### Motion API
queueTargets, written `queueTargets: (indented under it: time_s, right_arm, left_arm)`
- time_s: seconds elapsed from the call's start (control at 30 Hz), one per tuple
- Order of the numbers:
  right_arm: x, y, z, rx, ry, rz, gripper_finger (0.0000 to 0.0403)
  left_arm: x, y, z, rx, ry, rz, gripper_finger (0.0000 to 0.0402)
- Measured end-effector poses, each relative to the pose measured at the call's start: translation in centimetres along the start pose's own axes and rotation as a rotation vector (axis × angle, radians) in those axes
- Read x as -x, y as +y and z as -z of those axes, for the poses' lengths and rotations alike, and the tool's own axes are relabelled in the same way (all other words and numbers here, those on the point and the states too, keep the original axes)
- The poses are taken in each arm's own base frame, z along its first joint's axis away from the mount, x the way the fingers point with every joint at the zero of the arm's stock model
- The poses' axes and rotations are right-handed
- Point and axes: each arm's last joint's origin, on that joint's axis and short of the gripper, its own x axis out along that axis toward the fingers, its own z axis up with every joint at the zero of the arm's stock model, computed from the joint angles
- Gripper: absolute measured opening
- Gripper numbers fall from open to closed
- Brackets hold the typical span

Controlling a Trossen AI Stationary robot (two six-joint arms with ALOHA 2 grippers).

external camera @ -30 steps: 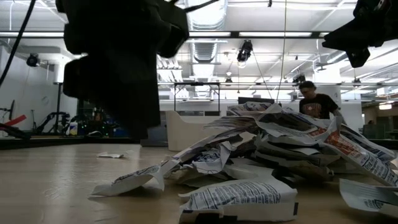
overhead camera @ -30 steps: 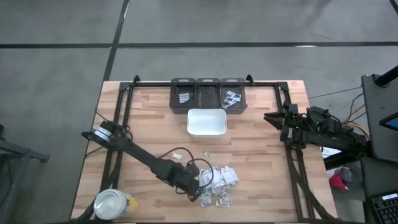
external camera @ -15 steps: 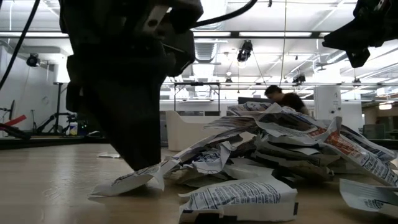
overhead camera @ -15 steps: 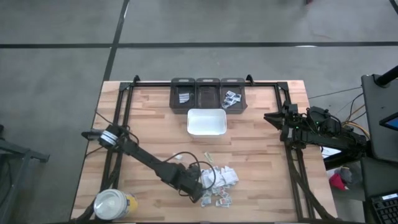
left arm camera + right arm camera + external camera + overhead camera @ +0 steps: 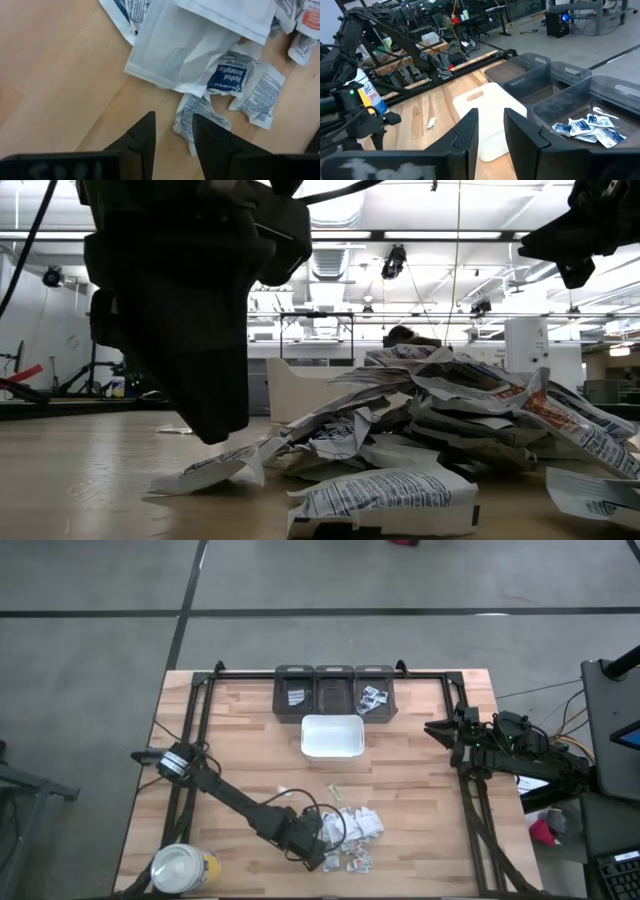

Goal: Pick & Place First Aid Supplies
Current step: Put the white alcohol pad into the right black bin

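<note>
Wooden table [image 5: 240,740]: packets [image 5: 352,835], tray [image 5: 332,736], jar [image 5: 184,868]

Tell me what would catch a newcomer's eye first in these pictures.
Probably the heap of first aid packets near the table's front edge, with the left gripper lowered at its left side, fingers apart and empty. Next, the white tray at mid-table, in front of three dark bins. The right gripper waits at the right edge.

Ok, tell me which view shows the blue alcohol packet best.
The left wrist view: the blue alcohol packet lies there with its print readable, beyond the open left gripper. The high view shows only the pile; in the low view I cannot single it out; the right wrist view misses it.
</note>
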Motion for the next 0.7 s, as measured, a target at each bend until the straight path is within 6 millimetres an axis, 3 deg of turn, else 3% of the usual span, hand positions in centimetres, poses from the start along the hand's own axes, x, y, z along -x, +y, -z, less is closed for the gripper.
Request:
queueTargets:
  time_s: [0.33, 0.7]
  right_arm:
    - [0.0, 0.0, 0.0, 0.000, 0.000, 0.000, 0.0079]
    - [0.0, 0.0, 0.0, -0.003, 0.000, 0.000, 0.0076]
  left_arm:
    - [-1.5, 0.3, 0.5, 0.036, 0.017, -0.049, 0.0121]
    - [-1.6, 2.0, 0.7, 0.079, 0.050, -0.214, 0.0121]
